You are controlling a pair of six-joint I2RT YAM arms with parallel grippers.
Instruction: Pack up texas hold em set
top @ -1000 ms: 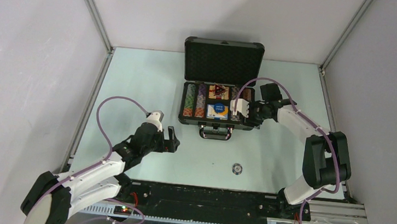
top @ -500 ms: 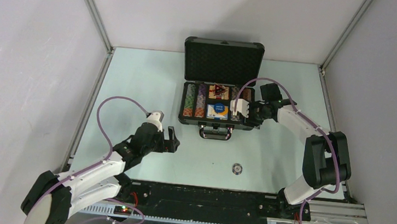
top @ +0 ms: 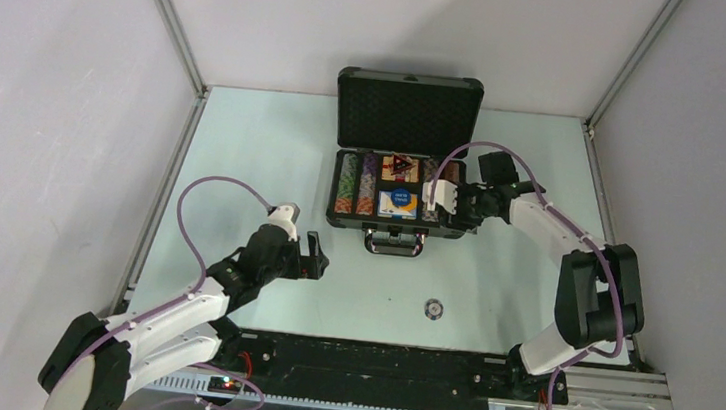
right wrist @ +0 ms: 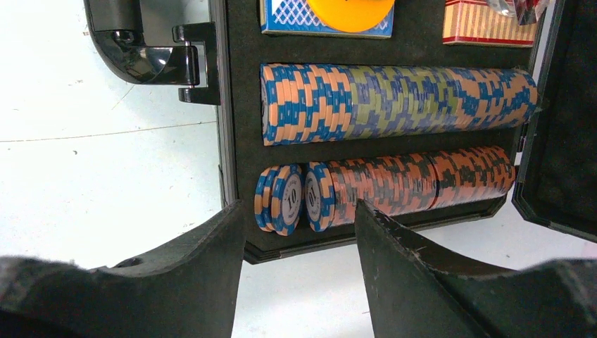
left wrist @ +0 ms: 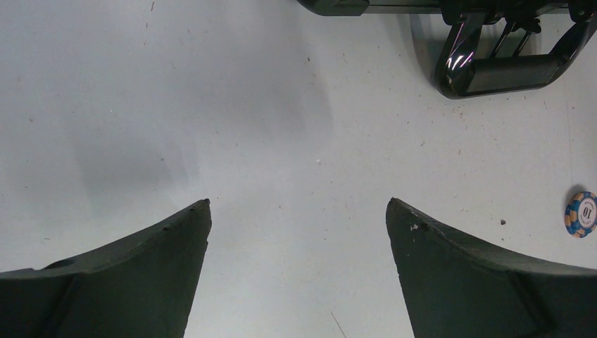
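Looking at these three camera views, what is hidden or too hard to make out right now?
- Loose chip: top view, too small to read; left wrist view, cut by right edge.
- Blue card box, red card box: right wrist view, cut by top edge.
- Case rim: right wrist view, partly behind fingers of the right gripper.

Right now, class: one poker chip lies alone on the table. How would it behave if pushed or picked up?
The lone chip lies flat and thin, so gripping it is probably awkward. Pushed, it likely slides on the smooth table; set on edge, it could roll.
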